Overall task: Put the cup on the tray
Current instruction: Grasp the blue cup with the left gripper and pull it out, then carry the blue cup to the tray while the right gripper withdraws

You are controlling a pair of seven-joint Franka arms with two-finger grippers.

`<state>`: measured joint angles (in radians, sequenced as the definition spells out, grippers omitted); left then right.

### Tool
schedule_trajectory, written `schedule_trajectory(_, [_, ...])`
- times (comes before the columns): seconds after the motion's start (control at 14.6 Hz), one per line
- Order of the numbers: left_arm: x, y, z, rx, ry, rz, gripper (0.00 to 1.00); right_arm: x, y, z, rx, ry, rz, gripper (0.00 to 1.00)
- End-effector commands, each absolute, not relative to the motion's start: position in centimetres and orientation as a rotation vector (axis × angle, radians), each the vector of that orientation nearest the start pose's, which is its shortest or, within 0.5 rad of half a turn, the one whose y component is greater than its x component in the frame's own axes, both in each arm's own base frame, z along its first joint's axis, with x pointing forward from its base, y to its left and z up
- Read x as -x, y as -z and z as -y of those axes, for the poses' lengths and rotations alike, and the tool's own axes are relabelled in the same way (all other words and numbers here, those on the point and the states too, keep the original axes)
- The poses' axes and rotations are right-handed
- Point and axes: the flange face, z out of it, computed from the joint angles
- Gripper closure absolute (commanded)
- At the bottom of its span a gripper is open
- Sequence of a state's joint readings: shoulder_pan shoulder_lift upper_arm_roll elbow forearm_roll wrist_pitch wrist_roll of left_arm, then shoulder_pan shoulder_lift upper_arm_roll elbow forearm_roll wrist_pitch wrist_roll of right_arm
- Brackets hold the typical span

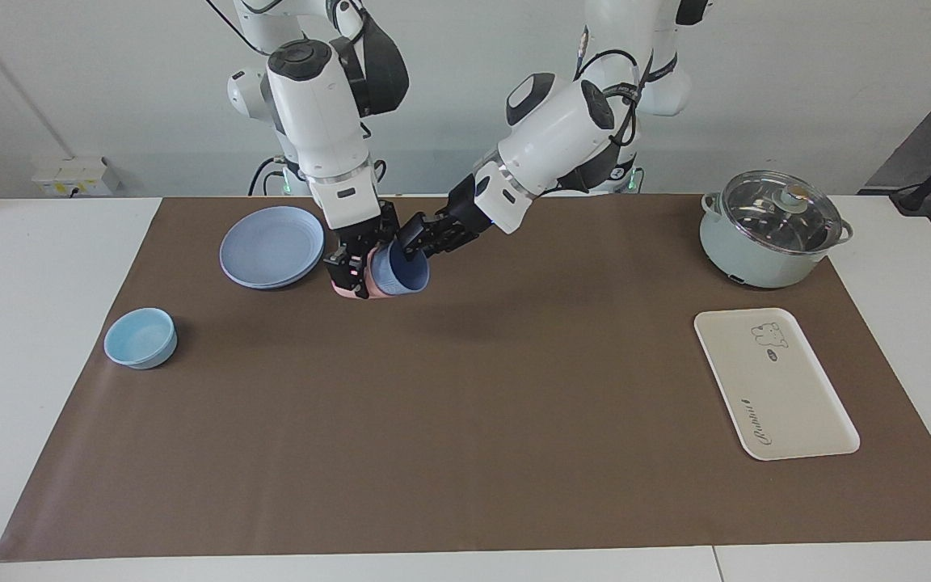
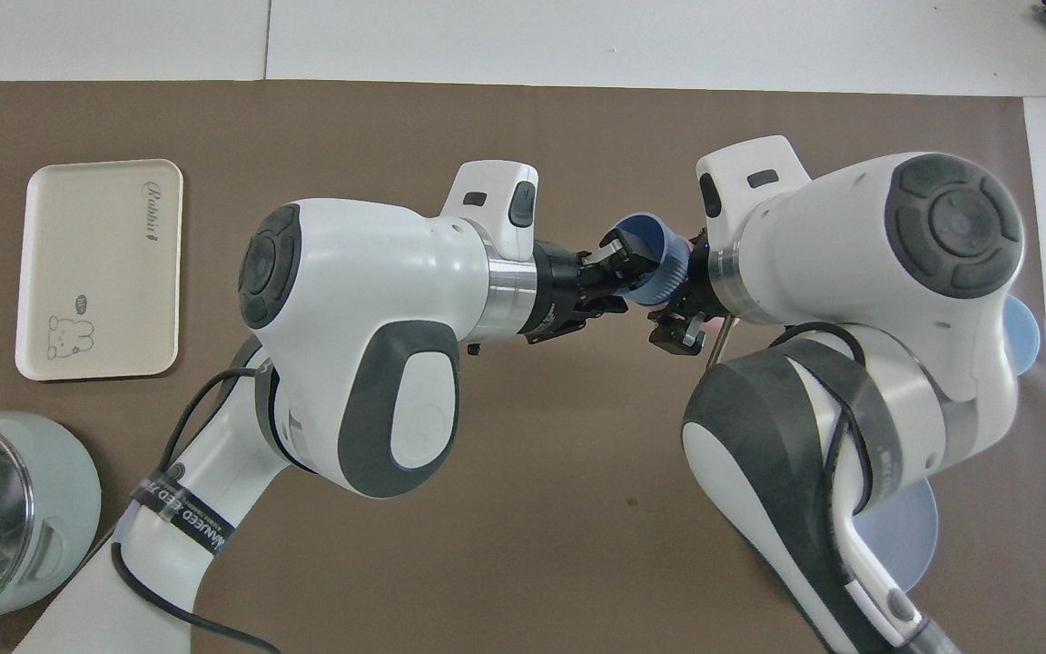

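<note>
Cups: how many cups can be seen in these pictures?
2. The periwinkle-blue plastic cup sits nested in the pink cup, held by the right gripper above the brown mat beside the round blue plate. The left gripper is at the blue cup's rim.

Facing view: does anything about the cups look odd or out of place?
Yes. The blue cup sits nested inside a pink cup, tipped on its side in the air. The right tool grips the pink one; the left tool pinches the blue cup's rim.
</note>
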<state>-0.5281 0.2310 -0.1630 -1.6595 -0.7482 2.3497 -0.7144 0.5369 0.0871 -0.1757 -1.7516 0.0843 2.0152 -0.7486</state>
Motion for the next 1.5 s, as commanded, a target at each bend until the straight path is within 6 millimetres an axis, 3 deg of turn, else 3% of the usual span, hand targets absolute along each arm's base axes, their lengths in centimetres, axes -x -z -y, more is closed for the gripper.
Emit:
schedule_trajectory(0.0, [-49.8, -52.7, 42.9, -2.285, 0.146, -0.519, 1.0, -57.6, -53.9, -21.9, 2.696, 0.355, 1.572, 1.0])
schedule_trajectory(0.27, [-50.7, -53.5, 42.4, -2.273, 0.142, -0.525, 1.0, -57.6, -53.8, -21.9, 2.698, 0.355, 1.569, 1.0])
schedule_trajectory(0.55, [-54.2, -57.1, 40.5, -2.247, 0.155, -0.555, 1.0, -57.6, -53.8, -21.9, 2.696, 0.355, 1.57, 1.0])
schedule_trajectory(0.68, [-56.4, -58.0, 36.9, -2.317, 0.138, -0.56, 1.0, -57.6, -53.8, -21.9, 2.697, 0.355, 1.571, 1.0])
schedule_trajectory(0.89, [-59.5, -58.9, 29.7, -2.496, 0.036, -0.589, 1.0, -57.6, -53.8, -21.8, 2.697, 0.348, 1.568, 1.0])
schedule_trajectory(1.02, [-61.7, -59.3, 23.7, -2.572, -0.091, -0.663, 1.0, -57.7, -53.8, -21.6, 2.7, 0.353, 1.564, 1.0])
schedule_trajectory(1.3, [-63.7, -58.4, 13.7, -2.738, -0.224, -0.54, 1.0, -59.8, -53.7, -18.3, 2.703, 0.501, 1.538, 1.0])
schedule_trajectory(1.43, [-64.4, -57.4, 7.3, -2.773, -0.273, -0.475, 1.0, -61.1, -53.7, -16.2, 2.687, 0.624, 1.38, 1.0])
